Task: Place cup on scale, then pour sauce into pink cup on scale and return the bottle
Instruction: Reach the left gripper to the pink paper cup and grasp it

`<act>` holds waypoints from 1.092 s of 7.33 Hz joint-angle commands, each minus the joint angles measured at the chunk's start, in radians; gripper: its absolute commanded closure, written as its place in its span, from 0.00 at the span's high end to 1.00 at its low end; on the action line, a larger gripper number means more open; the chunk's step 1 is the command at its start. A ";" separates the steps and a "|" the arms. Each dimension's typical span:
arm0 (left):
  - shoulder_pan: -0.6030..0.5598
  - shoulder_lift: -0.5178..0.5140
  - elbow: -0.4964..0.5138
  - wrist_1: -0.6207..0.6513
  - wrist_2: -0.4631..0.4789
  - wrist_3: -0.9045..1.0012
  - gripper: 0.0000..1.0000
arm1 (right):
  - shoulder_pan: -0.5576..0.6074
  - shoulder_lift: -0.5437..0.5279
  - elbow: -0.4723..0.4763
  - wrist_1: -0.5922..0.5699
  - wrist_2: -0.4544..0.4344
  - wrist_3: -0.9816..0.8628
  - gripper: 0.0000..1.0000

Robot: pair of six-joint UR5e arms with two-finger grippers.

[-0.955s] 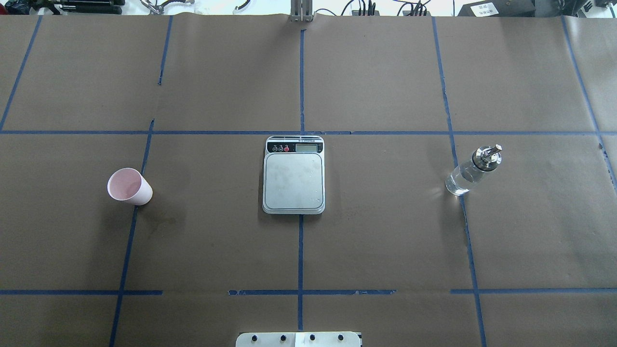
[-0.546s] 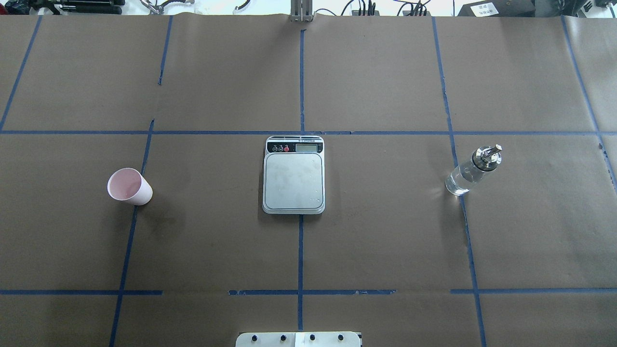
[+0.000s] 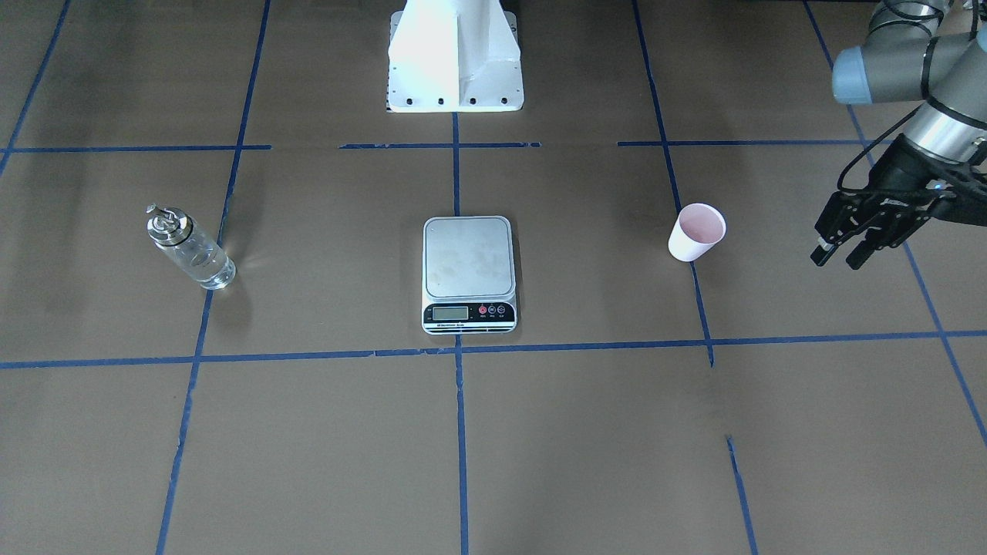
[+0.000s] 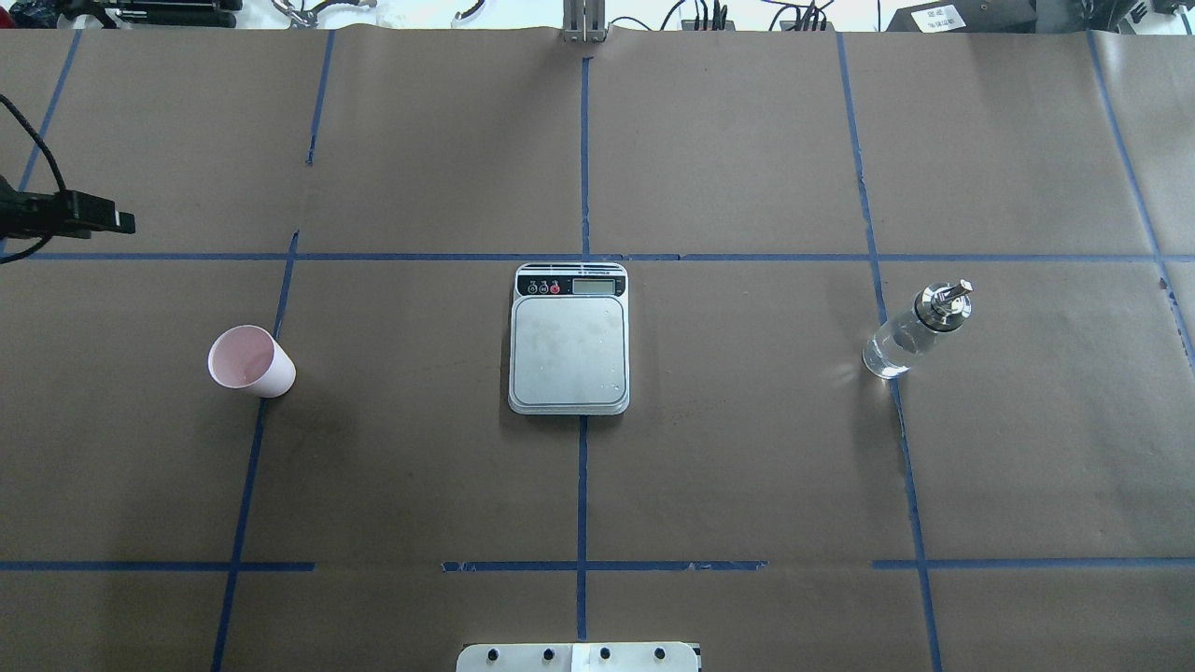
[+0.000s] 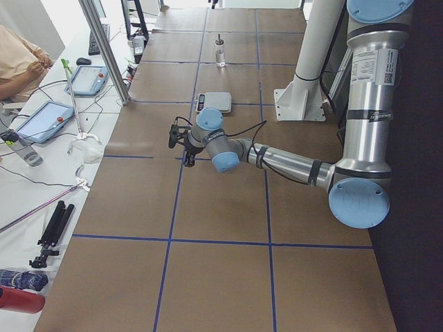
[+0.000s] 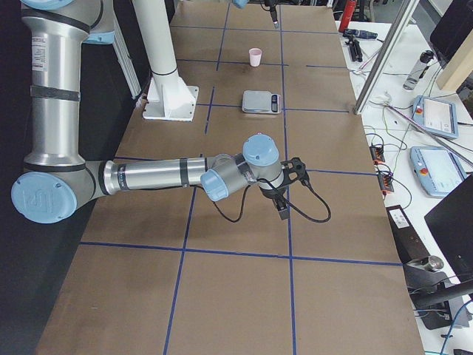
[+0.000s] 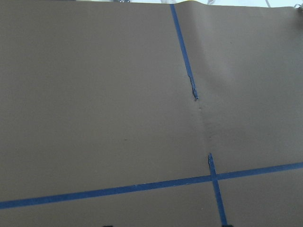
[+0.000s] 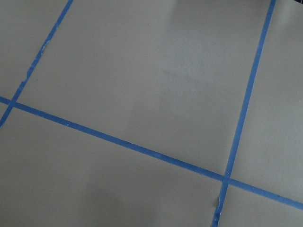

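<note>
Three things stand well apart on our worktop (image 3: pixel 586 432): the cup (image 3: pixel 696 232) upright toward the robot's left, the scale (image 3: pixel 469 266) in the middle, the bottle (image 3: pixel 189 248) of clear sauce (image 3: pixel 205 264) toward its right. We see the left gripper (image 3: pixel 835 260) hovering beyond the cup, its jaws apart; the right gripper (image 6: pixel 282 207) we cannot judge.

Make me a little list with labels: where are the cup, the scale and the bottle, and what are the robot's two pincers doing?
cup: standing on the table, on the robot's left, not on the scale
scale: middle of the table, platform bare
bottle: standing on the robot's right, clear liquid inside
left pincer: open, holding nothing, off to the side of the cup
right pincer: far from the bottle; open or shut, cannot tell
</note>
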 commanded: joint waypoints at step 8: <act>0.296 0.034 -0.069 0.029 0.150 -0.069 0.59 | 0.000 -0.008 -0.001 0.000 0.000 0.001 1.00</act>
